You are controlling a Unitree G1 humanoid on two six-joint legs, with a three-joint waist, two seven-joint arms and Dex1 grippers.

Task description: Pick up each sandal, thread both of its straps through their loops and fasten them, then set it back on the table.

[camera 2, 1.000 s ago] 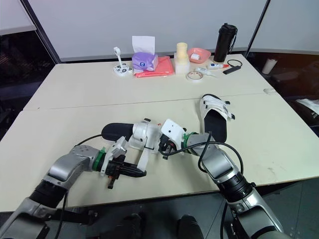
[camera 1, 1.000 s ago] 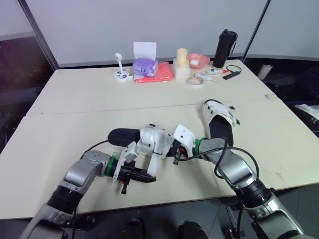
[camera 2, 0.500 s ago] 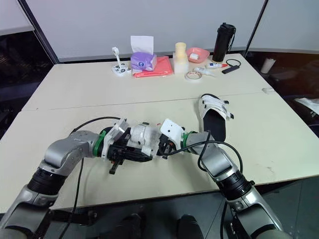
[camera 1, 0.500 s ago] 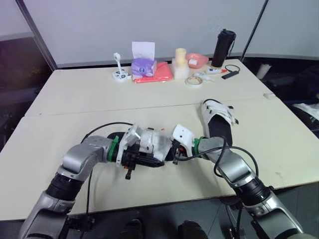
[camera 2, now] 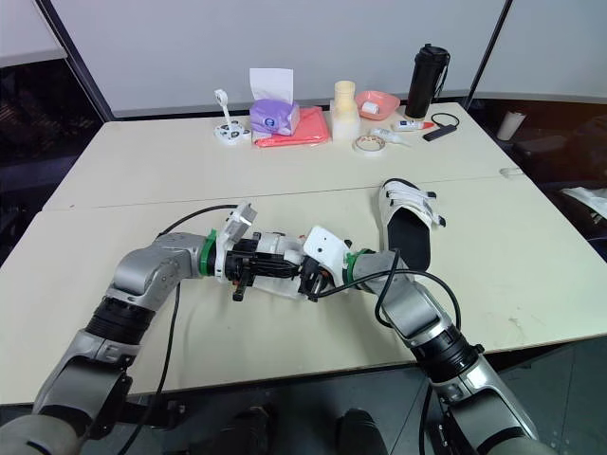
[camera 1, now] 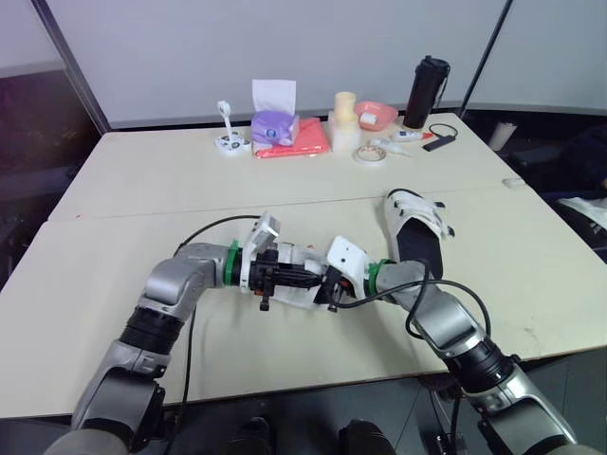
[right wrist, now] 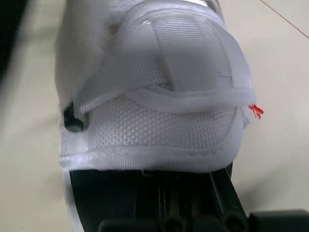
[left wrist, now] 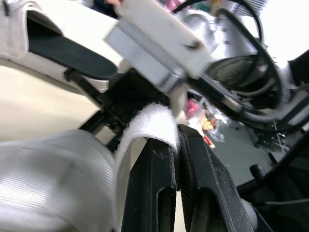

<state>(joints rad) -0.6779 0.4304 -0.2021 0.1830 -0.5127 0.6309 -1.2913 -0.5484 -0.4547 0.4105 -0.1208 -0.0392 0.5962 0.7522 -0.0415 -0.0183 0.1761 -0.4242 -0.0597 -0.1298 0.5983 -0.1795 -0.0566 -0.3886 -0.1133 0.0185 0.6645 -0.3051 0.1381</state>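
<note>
The left gripper [left wrist: 176, 141] pinches the sandal's [right wrist: 154, 96] white strap [left wrist: 148, 118] in its jaws; the right gripper [camera 1: 328, 290] has its jaws shut against the sole [right wrist: 99, 193]. A second sandal [camera 1: 417, 227] lies near it on the worktop [camera 1: 142, 190].

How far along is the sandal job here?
Done, apparently: the far sandal lies on the table with straps across it. In hand: left gripper pinches a white strap of the near sandal; right gripper is at its sole. Left: fastening it, setting it down.

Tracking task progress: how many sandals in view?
2. One white-strapped, black-soled sandal is mid-table, its strap pinched in the left claw; the other sandal lies on the beige table to its right.
</note>
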